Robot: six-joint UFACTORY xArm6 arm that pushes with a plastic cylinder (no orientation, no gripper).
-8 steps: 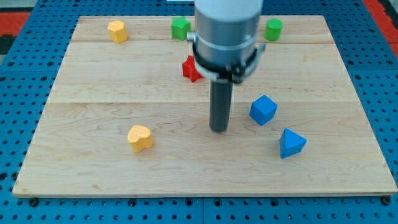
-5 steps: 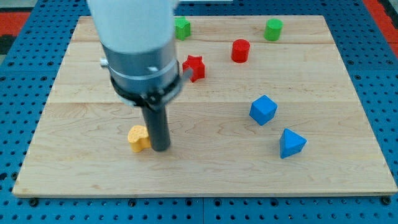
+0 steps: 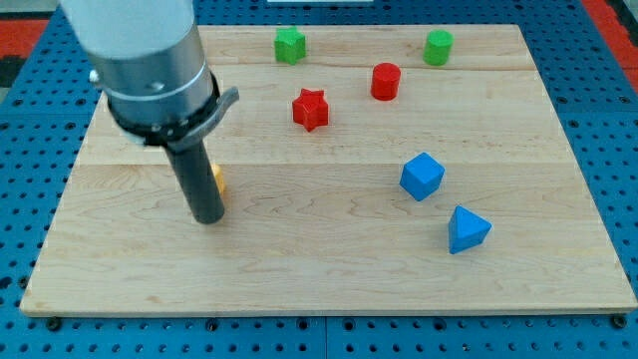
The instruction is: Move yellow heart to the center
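The yellow heart (image 3: 217, 179) is almost wholly hidden behind my rod; only a thin orange-yellow sliver shows at the rod's right edge, left of the board's middle. My tip (image 3: 207, 218) rests on the wooden board (image 3: 319, 264), just below the sliver and slightly to its left. I cannot tell whether the rod touches the heart. The arm's grey body covers the board's upper left corner.
A red star (image 3: 310, 109) and a red cylinder (image 3: 385, 81) lie above the centre. A green block (image 3: 289, 45) and a green cylinder (image 3: 437, 47) sit near the top edge. A blue cube (image 3: 422, 176) and a blue wedge-like block (image 3: 467, 229) lie at the right.
My rod swept from the board's middle to the left, past the yellow heart. The heart has shifted toward the view's top and is now mostly hidden behind the rod.
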